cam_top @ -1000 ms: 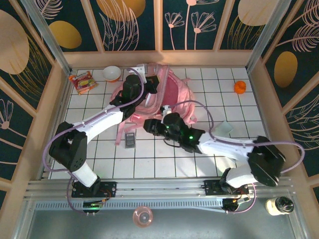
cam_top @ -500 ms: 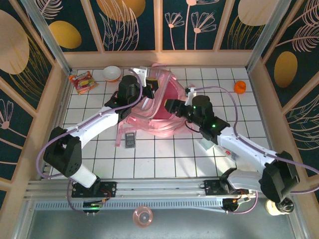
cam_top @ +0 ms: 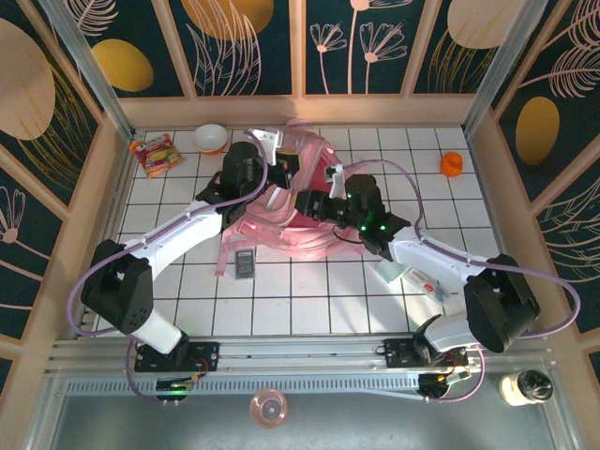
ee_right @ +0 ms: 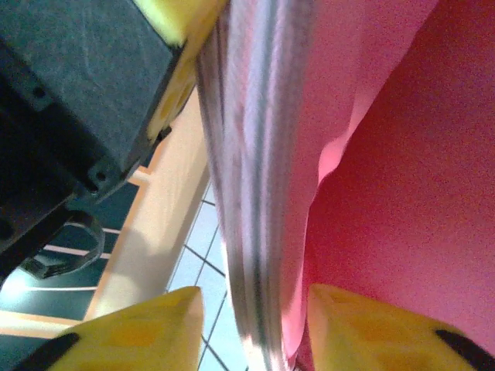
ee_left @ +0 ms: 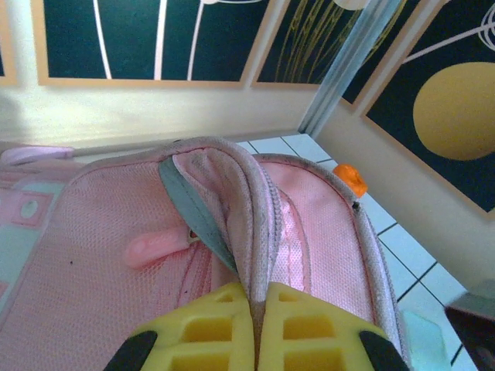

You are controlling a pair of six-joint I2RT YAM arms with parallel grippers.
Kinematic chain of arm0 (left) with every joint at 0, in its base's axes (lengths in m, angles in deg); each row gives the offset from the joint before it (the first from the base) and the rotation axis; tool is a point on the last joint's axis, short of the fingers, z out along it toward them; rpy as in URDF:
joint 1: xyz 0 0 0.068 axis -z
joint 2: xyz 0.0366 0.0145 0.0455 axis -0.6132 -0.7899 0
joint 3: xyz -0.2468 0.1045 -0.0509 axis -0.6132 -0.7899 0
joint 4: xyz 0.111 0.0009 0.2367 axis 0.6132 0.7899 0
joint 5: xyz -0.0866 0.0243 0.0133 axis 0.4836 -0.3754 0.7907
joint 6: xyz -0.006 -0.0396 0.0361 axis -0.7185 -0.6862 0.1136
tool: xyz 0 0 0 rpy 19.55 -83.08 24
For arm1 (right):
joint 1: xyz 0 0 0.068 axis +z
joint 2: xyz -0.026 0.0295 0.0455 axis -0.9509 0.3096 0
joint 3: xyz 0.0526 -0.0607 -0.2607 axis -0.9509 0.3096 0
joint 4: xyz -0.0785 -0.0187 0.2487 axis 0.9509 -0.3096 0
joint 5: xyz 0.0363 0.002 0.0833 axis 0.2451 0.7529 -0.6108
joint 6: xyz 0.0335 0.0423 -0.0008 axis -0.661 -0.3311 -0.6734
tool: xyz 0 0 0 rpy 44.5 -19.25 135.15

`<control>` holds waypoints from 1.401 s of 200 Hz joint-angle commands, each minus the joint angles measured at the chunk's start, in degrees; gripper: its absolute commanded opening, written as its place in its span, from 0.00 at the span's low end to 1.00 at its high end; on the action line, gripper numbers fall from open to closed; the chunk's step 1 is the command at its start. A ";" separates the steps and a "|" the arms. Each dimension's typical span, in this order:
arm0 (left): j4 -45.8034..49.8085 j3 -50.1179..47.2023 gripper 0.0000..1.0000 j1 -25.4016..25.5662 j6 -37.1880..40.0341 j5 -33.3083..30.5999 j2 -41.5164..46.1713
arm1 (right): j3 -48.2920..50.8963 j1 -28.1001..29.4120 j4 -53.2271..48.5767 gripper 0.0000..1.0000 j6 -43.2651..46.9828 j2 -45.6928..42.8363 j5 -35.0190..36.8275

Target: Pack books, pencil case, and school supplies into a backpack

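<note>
**Obscured and indistinct items**

Pencil case (cam_top: 417, 278): partly under the right arm (cam_top: 441, 262).
Backpack (cam_top: 305, 155): middle covered by both arms; zip rim blurred in the right wrist view.
Right gripper (ee_right: 255, 313): finger bases cut off by the lower edge; whether the jaws pinch the rim is unclear.
Calculator (cam_top: 245, 264): keys too small to read.

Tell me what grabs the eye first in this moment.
The big pink backpack sits mid-table with both arms reaching onto it. The left gripper is pinched shut on its zipped rim, while the right gripper straddles an edge of it, fingers apart. A dark calculator lies on the tiles just in front.
</note>
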 commanded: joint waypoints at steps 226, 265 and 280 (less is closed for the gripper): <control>-15.47 -41.56 0.53 -1.34 3.62 12.77 25.93 | -7.76 -1.22 7.51 0.00 -2.35 0.83 -1.63; -17.21 -38.64 0.52 -1.28 5.31 13.89 20.52 | -8.13 -0.93 7.66 0.00 -2.69 1.14 -1.82; -18.67 -37.62 0.51 -1.20 4.92 14.91 19.03 | -8.20 -0.70 7.70 0.00 -2.66 1.27 -1.72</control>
